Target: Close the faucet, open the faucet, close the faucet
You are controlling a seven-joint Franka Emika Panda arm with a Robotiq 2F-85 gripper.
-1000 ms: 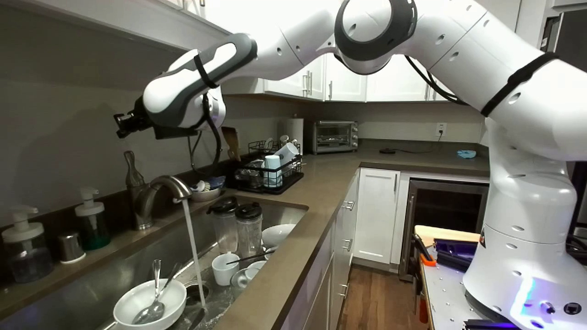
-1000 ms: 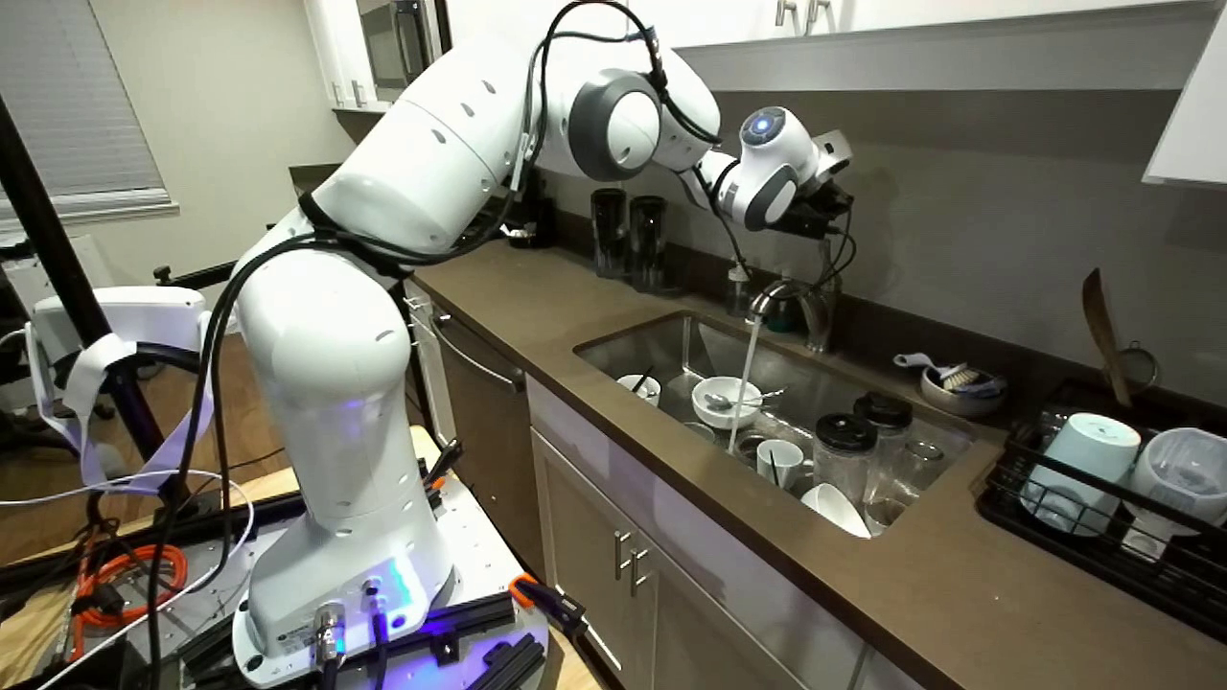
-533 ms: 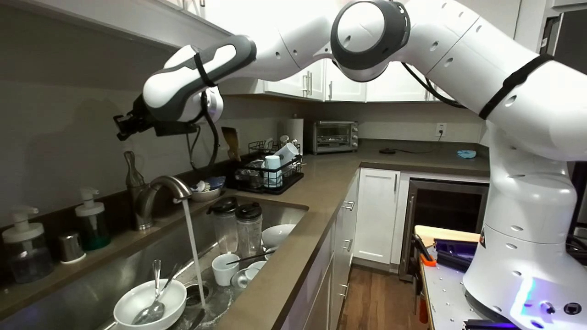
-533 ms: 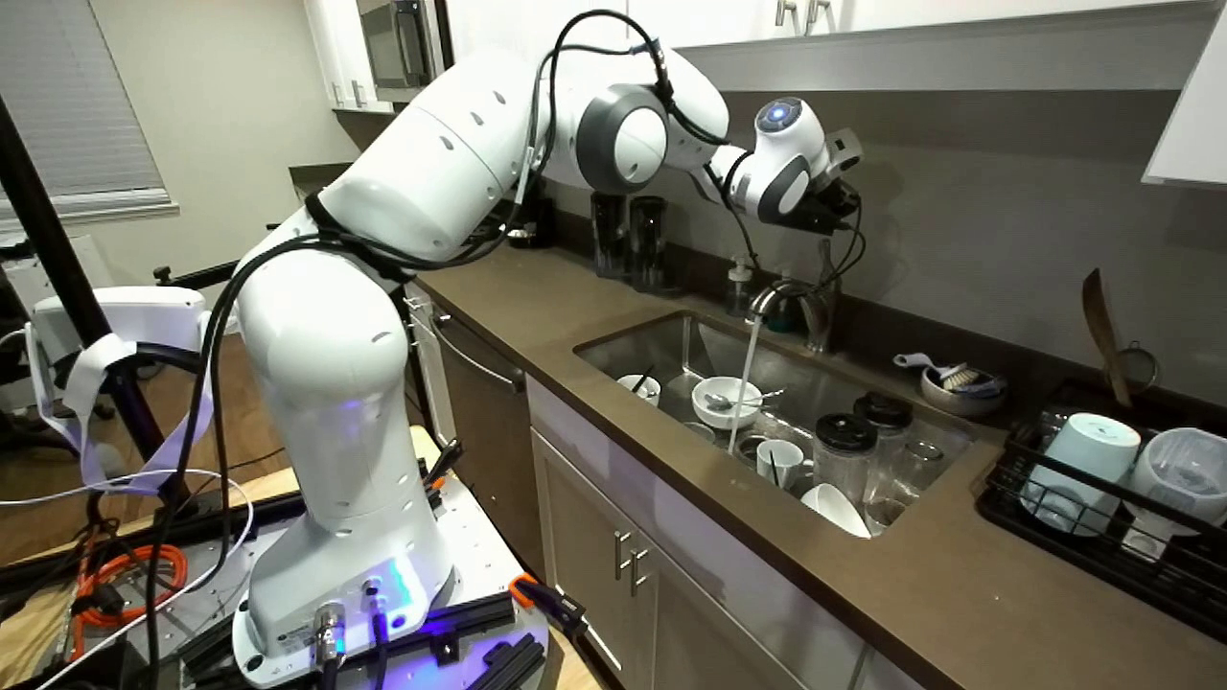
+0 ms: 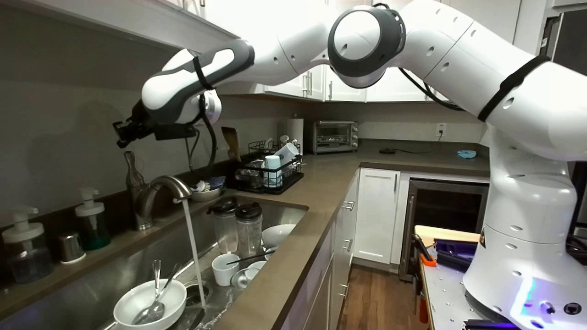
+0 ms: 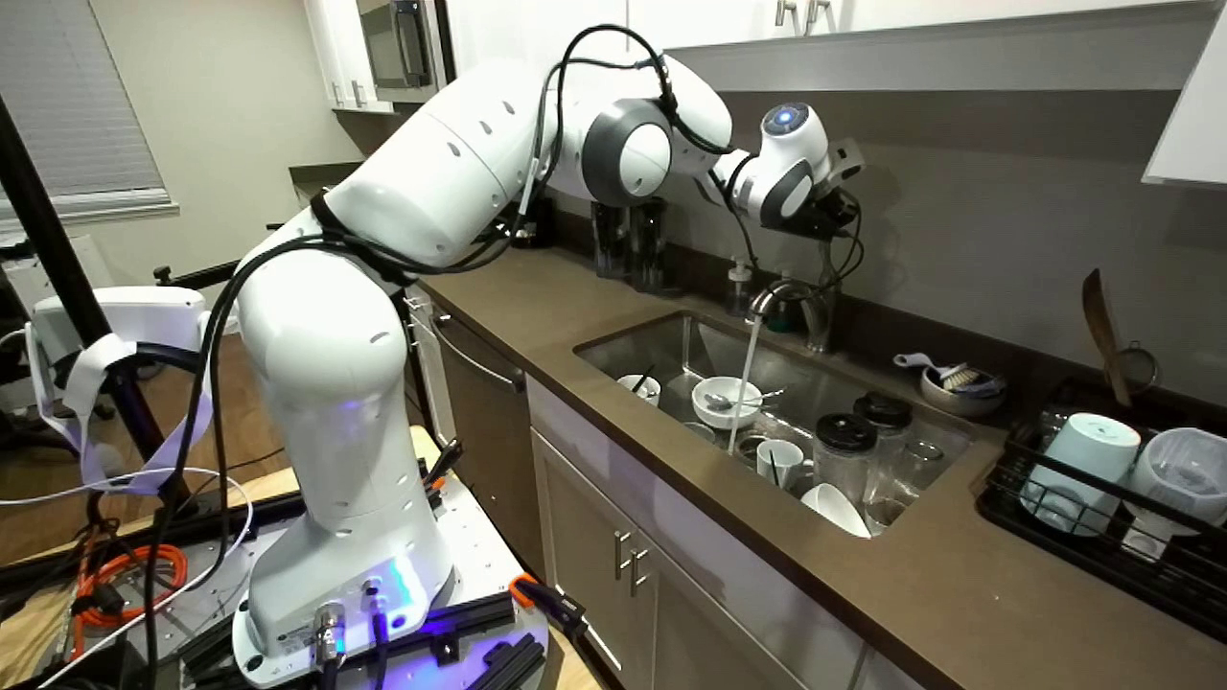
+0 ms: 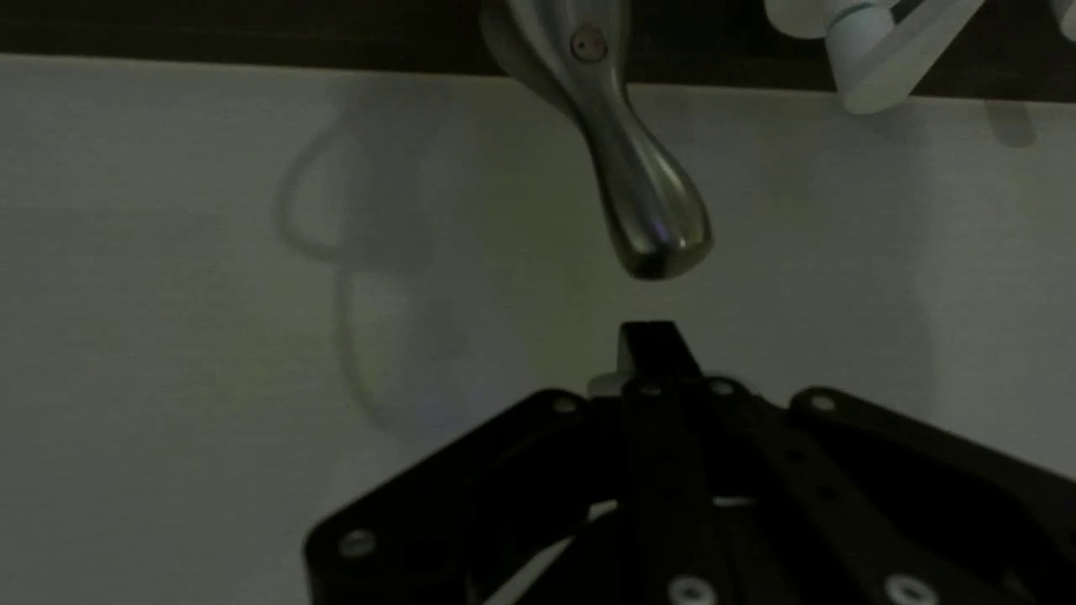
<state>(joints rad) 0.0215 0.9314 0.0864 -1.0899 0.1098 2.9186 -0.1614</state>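
The chrome faucet (image 5: 146, 201) stands at the sink's back edge in both exterior views (image 6: 817, 311). Water runs from its arched spout into the sink. Its slim lever handle (image 5: 132, 168) points up. In the wrist view the handle (image 7: 647, 197) hangs from the top, its rounded end just above my fingertips in the picture. My gripper (image 5: 118, 134) is black, above the handle's tip and near the back wall, apart from the handle. In the wrist view my gripper (image 7: 660, 349) has its fingers together with nothing between them. In an exterior view the wrist hides the fingertips.
The sink (image 6: 661, 331) holds a white bowl (image 5: 133, 298) with spoons, a white mug (image 5: 224, 270) and lidded cups (image 5: 250, 224). Soap dispensers (image 5: 91, 220) stand beside the faucet. A black dish rack (image 5: 293, 176) stands on the counter. Cabinets hang above.
My gripper has come down slightly toward the handle and the wrist has shifted a little toward the back wall. The arm's elbow has lowered. The faucet and the running water look the same.
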